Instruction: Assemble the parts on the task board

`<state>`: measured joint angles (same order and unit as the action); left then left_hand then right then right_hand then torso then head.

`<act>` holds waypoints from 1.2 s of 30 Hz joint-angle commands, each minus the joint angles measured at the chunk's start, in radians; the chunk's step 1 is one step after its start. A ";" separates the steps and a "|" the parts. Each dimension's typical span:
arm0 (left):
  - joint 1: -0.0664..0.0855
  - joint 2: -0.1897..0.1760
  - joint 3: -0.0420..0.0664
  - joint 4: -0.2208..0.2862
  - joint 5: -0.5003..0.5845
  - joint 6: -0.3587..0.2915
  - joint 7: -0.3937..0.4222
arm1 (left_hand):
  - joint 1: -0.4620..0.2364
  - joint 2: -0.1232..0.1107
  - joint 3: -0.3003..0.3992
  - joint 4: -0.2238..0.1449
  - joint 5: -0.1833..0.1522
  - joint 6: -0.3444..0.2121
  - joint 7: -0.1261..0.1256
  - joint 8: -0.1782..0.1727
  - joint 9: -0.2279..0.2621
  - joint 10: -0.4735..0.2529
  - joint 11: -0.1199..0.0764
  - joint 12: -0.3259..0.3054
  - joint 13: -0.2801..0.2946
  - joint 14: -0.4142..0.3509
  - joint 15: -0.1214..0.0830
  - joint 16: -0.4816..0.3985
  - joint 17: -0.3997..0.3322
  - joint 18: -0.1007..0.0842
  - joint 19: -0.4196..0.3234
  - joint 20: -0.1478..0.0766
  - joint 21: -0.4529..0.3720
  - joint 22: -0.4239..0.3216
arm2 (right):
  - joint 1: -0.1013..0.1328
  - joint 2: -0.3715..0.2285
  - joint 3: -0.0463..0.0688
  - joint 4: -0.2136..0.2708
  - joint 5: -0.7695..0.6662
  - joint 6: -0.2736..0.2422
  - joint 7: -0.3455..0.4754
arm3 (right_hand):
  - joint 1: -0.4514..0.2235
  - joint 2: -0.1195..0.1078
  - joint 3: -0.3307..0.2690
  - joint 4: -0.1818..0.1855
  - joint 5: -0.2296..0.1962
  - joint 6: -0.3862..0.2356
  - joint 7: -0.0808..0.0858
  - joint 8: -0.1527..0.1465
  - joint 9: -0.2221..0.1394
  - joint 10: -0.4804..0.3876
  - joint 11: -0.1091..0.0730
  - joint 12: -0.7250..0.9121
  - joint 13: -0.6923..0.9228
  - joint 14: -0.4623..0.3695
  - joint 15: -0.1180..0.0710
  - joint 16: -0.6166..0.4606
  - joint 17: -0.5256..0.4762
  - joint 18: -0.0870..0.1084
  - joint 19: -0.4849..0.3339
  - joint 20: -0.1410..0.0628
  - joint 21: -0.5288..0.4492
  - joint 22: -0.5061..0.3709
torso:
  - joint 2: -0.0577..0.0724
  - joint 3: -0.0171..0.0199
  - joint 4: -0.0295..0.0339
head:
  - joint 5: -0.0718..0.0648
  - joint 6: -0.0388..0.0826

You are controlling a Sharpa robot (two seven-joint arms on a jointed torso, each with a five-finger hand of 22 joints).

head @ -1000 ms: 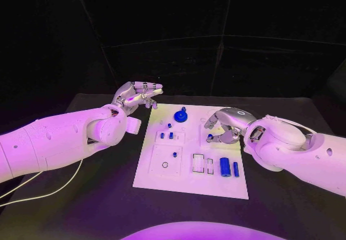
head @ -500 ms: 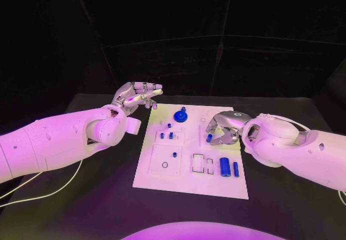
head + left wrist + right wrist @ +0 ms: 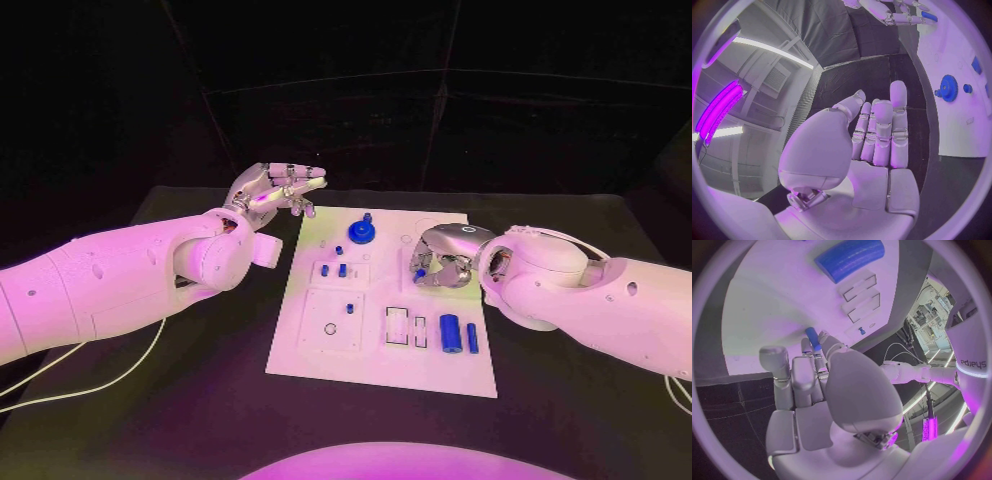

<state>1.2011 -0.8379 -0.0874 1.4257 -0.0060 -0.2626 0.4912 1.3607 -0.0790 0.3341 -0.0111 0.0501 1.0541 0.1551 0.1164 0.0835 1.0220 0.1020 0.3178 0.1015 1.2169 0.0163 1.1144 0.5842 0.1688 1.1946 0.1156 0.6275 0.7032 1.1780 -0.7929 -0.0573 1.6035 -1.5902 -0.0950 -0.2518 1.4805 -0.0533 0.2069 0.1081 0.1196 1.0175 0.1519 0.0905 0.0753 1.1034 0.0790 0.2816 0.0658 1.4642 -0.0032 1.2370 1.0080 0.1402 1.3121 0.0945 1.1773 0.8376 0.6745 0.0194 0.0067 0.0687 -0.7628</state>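
Several small blue parts lie loose on the flat white task board (image 3: 378, 300): a gear (image 3: 361, 234), a fat cylinder (image 3: 450, 333), short pins. Right hand (image 3: 440, 260) pinches a slim blue peg (image 3: 812, 338) over the board's middle. Left hand (image 3: 274, 190) hovers off the far-left corner, fingers close together, empty. Assembly judged mostly outstanding.

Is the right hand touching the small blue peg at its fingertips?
Touching. The right wrist view shows the small blue peg pinched between the right hand's fingers above the task board.
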 commanded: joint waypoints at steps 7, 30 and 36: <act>0.002 0.001 0.001 0.000 0.003 0.012 0.004 | 0.003 0.005 -0.006 -0.002 0.002 -0.003 0.004 0.005 0.000 -0.006 -0.002 0.006 -0.001 -0.008 0.001 -0.006 -0.002 0.013 -0.006 0.001 -0.007 -0.001 | 0.001 0.001 0.000 0.001 -0.028 0.002 -0.003 | 0.064 0.022 0.103 -0.044 -0.036 0.073 -0.014 0.023 0.004 0.084 -0.018 -0.028 0.003 0.028 -0.021 0.023 0.022 -0.019 0.022 -0.012 0.031 0.044 | 0.000 0.0001 0.0003 | -0.004 -0.005; 0.001 0.002 0.001 -0.003 0.003 0.011 0.004 | 0.005 0.007 -0.007 -0.002 0.002 -0.004 0.004 0.007 0.000 -0.009 -0.002 0.009 -0.001 -0.009 0.001 -0.005 -0.002 0.013 -0.006 0.001 -0.008 -0.002 | 0.002 -0.077 0.036 0.187 -0.062 -0.167 0.013 | 0.014 -0.031 0.286 -0.131 -0.033 0.094 -0.005 0.000 -0.006 0.137 -0.012 -0.110 0.008 0.026 -0.017 0.035 0.023 -0.023 0.021 -0.011 0.060 0.082 | -0.001 0.0007 0.0012 | -0.004 0.004; 0.001 0.006 0.001 -0.004 0.003 0.011 0.004 | 0.005 0.007 -0.007 -0.002 0.002 -0.004 0.004 0.007 0.000 -0.009 -0.002 0.009 -0.001 -0.009 0.001 -0.005 -0.002 0.013 -0.006 0.001 -0.008 -0.002 | 0.002 -0.030 0.044 0.204 -0.049 -0.190 0.036 | 0.009 -0.034 0.298 -0.139 -0.028 0.095 -0.004 -0.002 -0.006 0.140 -0.011 -0.115 0.009 0.026 -0.016 0.037 0.024 -0.024 0.021 -0.010 0.063 0.085 | 0.000 -0.0019 0.0010 | -0.003 0.004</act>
<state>1.2011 -0.8337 -0.0873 1.4210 -0.0059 -0.2617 0.4897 1.3607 -0.0790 0.3312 -0.0140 0.0501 1.0541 0.1551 0.1164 0.0835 1.0184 0.0983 0.3245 0.1015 1.2133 0.0199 1.1145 0.5827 0.1687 1.1946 0.1156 0.6235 0.7025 1.1788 -0.8327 -0.0149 1.8022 -1.6427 -0.2384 -0.2441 1.4920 -0.0816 0.4986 -0.0319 0.0850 1.1115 0.1435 0.0920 0.0703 1.1978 0.1083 0.1718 0.0728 1.4670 -0.0199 1.2685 1.0314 0.1239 1.3296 0.0838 1.2350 0.9218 0.6733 0.0188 0.0073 0.0644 -0.7580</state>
